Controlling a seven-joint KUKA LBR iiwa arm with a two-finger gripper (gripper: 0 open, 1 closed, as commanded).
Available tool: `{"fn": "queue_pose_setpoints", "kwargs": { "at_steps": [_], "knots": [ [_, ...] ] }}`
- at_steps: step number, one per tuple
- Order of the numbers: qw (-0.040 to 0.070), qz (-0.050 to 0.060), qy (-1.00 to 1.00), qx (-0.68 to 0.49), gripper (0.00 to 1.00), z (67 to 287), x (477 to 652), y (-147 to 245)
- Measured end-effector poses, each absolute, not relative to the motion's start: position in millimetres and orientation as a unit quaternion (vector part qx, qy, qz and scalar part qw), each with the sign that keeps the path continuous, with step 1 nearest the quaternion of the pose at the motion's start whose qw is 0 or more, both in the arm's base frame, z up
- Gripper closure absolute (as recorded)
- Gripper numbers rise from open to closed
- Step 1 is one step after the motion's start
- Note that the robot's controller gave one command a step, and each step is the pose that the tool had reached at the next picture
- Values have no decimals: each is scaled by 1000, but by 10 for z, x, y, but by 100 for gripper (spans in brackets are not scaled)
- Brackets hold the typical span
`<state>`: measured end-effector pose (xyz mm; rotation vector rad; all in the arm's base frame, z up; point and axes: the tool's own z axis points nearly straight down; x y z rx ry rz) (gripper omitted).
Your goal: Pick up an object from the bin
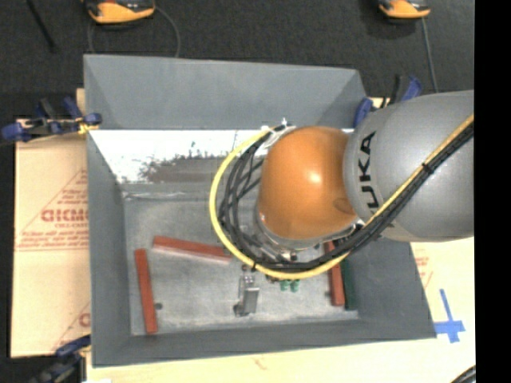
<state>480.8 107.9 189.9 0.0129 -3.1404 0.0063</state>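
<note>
My gripper point(247, 298) reaches down below the orange dome to just above the bin floor, near the front middle. Nothing shows in its grasp. A long reddish-brown stick point(192, 250) lies flat and slightly slanted just up and left of it, a short way off. A small green thing point(289, 286) peeks out to the right of the gripper, partly hidden by the cables. Another reddish-brown stick point(337, 286) lies along the bin's right wall, its upper part hidden under the arm.
A third reddish-brown stick point(145, 291) lies lengthwise along the left wall. The arm, its orange dome and a loop of cables cover the bin's middle and right. Bare floor shows between the left stick and the gripper.
</note>
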Motion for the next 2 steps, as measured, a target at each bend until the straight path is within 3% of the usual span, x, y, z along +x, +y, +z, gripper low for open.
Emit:
{"fn": "queue_pose_setpoints", "kwargs": {
  "at_steps": [1,2],
  "knots": [
    [-1,0,-999,45,0,1094,5445,1542],
    [-3,-1,-1000,20,0,685,5989,1516]
  ]
}}
